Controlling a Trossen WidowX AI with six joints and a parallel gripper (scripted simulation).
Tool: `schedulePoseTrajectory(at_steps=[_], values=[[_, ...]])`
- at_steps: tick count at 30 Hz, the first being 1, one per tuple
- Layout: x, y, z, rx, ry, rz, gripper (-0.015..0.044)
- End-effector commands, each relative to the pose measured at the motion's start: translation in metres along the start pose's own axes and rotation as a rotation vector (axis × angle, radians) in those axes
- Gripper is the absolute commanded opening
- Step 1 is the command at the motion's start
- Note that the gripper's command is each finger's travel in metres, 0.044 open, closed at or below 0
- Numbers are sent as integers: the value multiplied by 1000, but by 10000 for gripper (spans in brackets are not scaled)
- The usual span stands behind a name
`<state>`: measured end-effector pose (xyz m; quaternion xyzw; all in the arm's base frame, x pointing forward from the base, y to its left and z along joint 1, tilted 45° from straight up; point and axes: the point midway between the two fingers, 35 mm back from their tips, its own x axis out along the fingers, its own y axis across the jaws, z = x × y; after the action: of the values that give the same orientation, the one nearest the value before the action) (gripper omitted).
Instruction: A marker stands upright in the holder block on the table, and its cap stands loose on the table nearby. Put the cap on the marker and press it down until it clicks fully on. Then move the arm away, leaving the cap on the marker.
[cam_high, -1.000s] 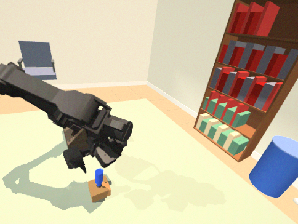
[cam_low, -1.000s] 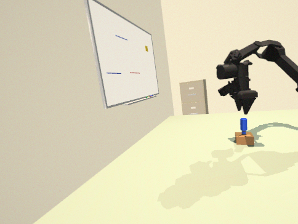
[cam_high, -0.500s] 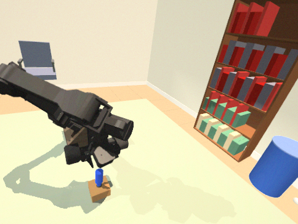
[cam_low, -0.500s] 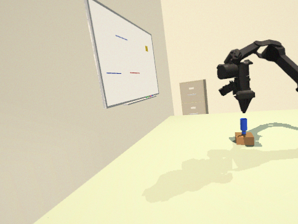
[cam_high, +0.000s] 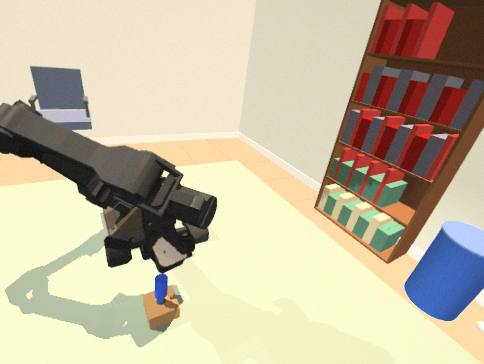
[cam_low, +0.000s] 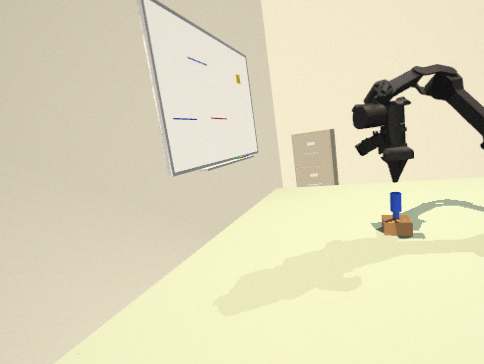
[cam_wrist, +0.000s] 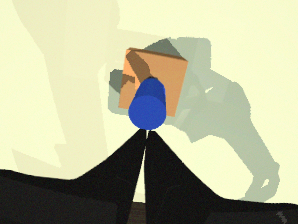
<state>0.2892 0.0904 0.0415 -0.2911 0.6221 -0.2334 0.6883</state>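
Note:
The blue cap (cam_high: 161, 286) (cam_low: 395, 201) (cam_wrist: 147, 113) sits upright on top of the marker, of which a short, narrower blue part (cam_low: 396, 215) shows below it. Whether the cap is fully clicked down cannot be told. The marker stands in the orange-brown holder block (cam_high: 162, 318) (cam_low: 397, 229) (cam_wrist: 171, 75) on the table. My gripper (cam_high: 162, 270) (cam_low: 395, 180) (cam_wrist: 146, 136) is shut and empty, its tips together. It points down from above the cap, with a small gap between tips and cap in the exterior view.
The pale yellow-green table (cam_high: 240, 280) (cam_low: 240, 340) carries the arm's shadow around the block. A brown part at the arm's base (cam_high: 134, 226) shows behind the gripper. Beyond the table are a bookshelf (cam_high: 417, 220), a blue bin (cam_high: 442, 275), a chair (cam_high: 59, 90) and a filing cabinet (cam_low: 312, 160).

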Motion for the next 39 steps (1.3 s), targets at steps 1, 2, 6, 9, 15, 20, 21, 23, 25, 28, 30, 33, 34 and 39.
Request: schedulePoseTrajectory(at_steps=[1, 2, 6, 9, 15, 20, 21, 23, 25, 28, 30, 33, 34, 39], values=[[1, 0, 0, 5, 0, -1, 0], [1, 0, 0, 5, 0, -1, 0], [5, 0, 0, 5, 0, -1, 0], [10, 0, 0, 5, 0, -1, 0], [18, 0, 0, 5, -1, -1, 0], [24, 0, 0, 5, -1, -2, 0], [26, 0, 0, 5, -1, -2, 0], [28, 0, 0, 5, -1, -2, 0], [31, 0, 0, 5, -1, -2, 0], [35, 0, 0, 5, -1, -2, 0], [38, 0, 0, 5, -1, -2, 0], [41, 0, 0, 5, -1, -2, 0], [41, 0, 1, 5, -1, -2, 0], [35, 2, 2, 9, -9, 5, 0]])
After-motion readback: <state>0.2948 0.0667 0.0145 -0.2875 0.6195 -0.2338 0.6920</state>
